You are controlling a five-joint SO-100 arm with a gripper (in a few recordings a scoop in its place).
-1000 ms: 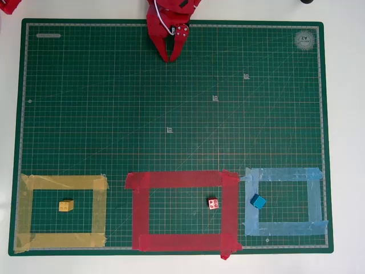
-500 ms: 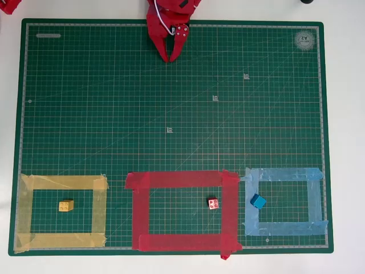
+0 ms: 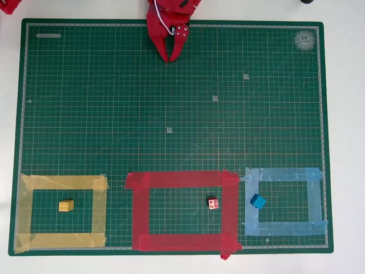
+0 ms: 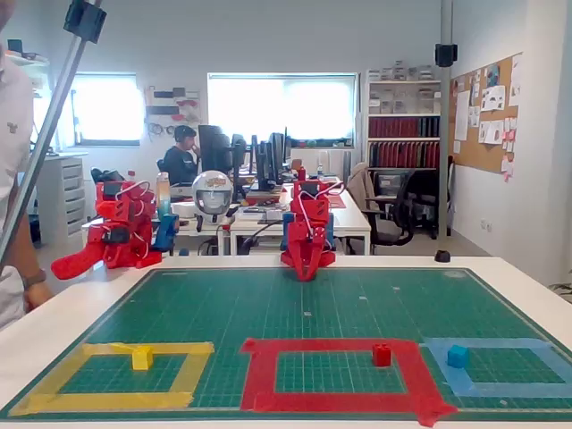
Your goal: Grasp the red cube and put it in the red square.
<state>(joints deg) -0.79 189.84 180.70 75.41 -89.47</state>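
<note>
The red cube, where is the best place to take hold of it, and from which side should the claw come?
Probably from straight above, closing on two opposite side faces of the red cube. It lies flat on the mat with its top free. In the overhead view its right face sits close to the right strip of the red square, so the upper and lower faces in that picture leave more room. The claw is far off.

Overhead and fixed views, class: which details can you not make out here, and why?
- Gripper: overhead view's top edge cuts off the arm behind it; fixed view too distant to judge the jaws.
- Red cube: white marks too small to count overhead; indistinct in the fixed view.
- Red square: fixed view's low angle foreshortens it.
</note>
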